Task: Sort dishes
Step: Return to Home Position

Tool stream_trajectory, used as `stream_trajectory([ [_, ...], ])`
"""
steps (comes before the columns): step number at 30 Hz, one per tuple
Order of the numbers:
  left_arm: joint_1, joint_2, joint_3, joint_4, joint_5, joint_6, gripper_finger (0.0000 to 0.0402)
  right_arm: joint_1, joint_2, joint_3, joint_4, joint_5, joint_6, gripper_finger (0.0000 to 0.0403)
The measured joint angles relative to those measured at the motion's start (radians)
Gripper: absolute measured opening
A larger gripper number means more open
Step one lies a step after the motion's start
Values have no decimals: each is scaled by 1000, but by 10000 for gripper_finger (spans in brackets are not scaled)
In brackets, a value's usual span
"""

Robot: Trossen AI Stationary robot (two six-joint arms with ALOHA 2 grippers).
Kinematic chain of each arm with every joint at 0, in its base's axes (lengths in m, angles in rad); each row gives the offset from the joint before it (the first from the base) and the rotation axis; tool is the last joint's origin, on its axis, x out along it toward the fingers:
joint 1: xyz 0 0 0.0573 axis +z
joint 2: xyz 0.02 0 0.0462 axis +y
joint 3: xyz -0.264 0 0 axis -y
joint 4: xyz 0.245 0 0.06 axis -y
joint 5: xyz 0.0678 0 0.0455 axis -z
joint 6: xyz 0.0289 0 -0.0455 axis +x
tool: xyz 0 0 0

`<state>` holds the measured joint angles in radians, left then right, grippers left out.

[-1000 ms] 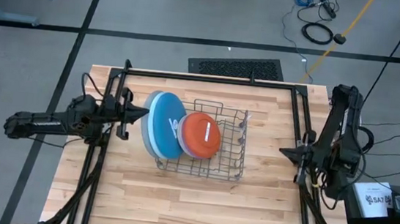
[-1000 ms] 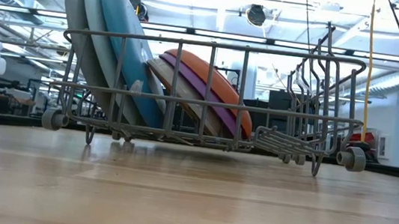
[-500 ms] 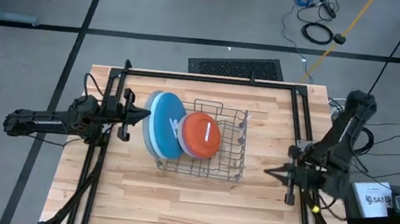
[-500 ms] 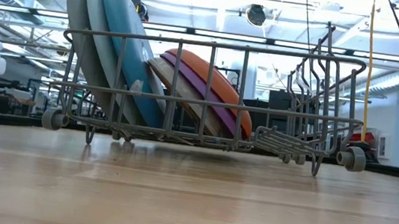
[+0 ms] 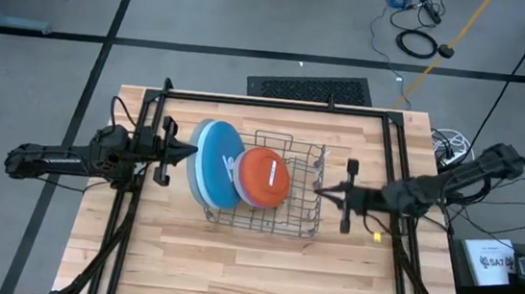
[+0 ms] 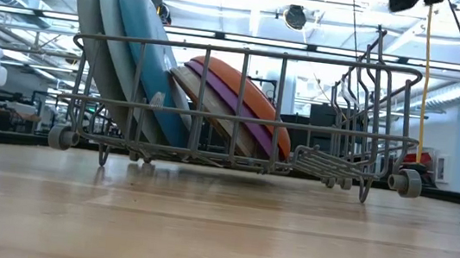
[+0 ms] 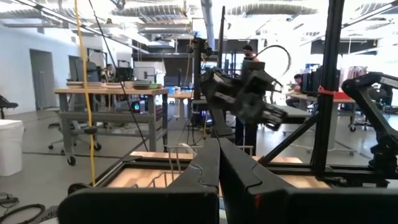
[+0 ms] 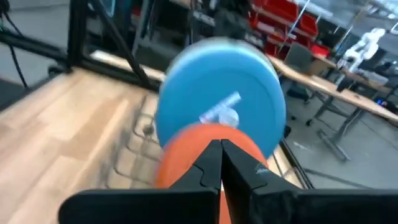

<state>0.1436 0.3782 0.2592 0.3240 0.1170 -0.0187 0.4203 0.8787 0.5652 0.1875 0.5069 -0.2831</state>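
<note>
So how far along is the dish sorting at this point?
Sorting looks done: the grey plate, light blue plate, darker blue plate, beige plate, purple plate and orange plate all stand in the dish rack; none shows outside it. Nothing in hand: left gripper and right gripper, beside the rack, have fingers shut, empty. Left: probably just parking the arms.

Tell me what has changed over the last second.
The right arm swung out from the right edge of the table and stretched toward the dish rack; the right claw, shut and empty, now points at the rack's right side. Nothing was gripped or released. The left claw, shut, and the plates in the rack stayed put.
</note>
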Motion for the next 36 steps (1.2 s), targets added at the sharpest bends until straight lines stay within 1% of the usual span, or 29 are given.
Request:
stream_trajectory([
  [1, 0, -2, 1, -6, 1, 2, 1, -37, -16, -3, -21, -43, -3, 0],
  [3, 0, -15, 1, -29, 4, 7, 1, -98, -69, -38, -6, -129, 2, 0],
  [4, 0, -23, 1, -42, 5, 6, 1, -123, -108, -73, 15, -144, 11, 0],
  [7, 0, -61, 1, -102, 11, 6, 1, -178, -254, -207, 101, -146, 41, 0],
  [9, 0, -94, 1, -146, 13, 6, 1, -188, -357, -293, 129, -159, 63, 0],
  [11, 0, -130, 0, -185, 13, 5, 1, -188, -444, -347, 121, -170, 84, 0],
  [13, 0, -174, -1, -236, 13, 4, 1, -188, -516, -386, 76, -165, 101, 0],
  [16, -1, -236, 0, -324, 6, -4, 1, -192, -596, -437, 37, -166, 114, 0],
  [19, -1, -283, 2, -396, 4, -26, 1, -191, -667, -478, 25, -171, 104, 0],
  [25, -1, -357, -2, -460, 4, -4, 2, -192, -802, -549, -30, -165, 104, 0],
  [28, -1, -376, 2, -507, -2, -2, 2, -192, -860, -551, -120, -166, 138, 0],
  [33, 0, -376, 1, -524, 2, 0, 2, -192, -876, -550, -122, -169, 124, 0],
  [36, 0, -376, -6, -457, 3, 10, 2, -192, -876, -550, -122, -169, 137, 0],
])
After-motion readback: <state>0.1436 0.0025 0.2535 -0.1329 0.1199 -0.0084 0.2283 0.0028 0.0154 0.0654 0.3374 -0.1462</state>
